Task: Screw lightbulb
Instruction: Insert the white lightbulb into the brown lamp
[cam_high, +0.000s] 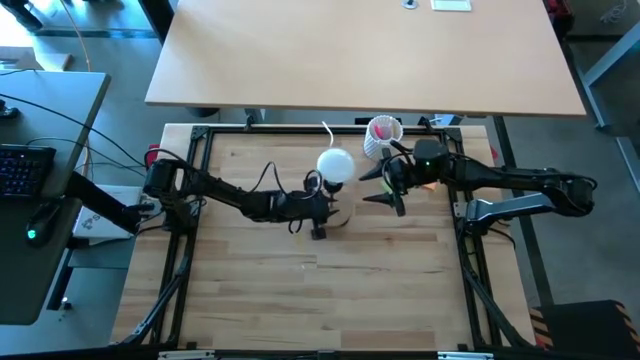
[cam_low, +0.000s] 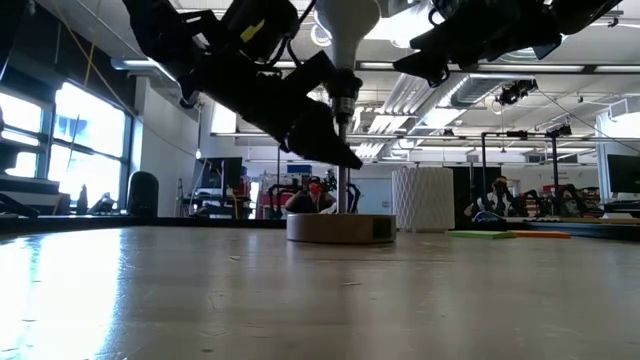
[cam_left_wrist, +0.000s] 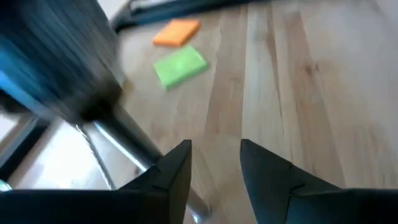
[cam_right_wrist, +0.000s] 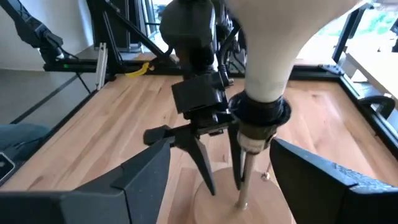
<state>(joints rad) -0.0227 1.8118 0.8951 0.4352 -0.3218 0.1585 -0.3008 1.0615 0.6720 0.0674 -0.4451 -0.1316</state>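
Observation:
The white lightbulb stands upright with its neck in the black socket. The socket tops a thin metal rod on the round wooden disc stand. My left gripper is on the table's left side of the rod, slanting down, its fingers a little apart. My right gripper is level on the lamp's right side, wide open. Its fingers stand on either side of the socket and rod, apart from them. My left gripper has its fingers close beside the rod, below the socket. The rod runs behind one finger in the left wrist view, and I cannot tell whether the gripper touches it.
A white perforated cup with pink contents stands just behind the lamp, toward the far edge. A green pad and an orange pad lie on the wooden table. Cables run along the left arm.

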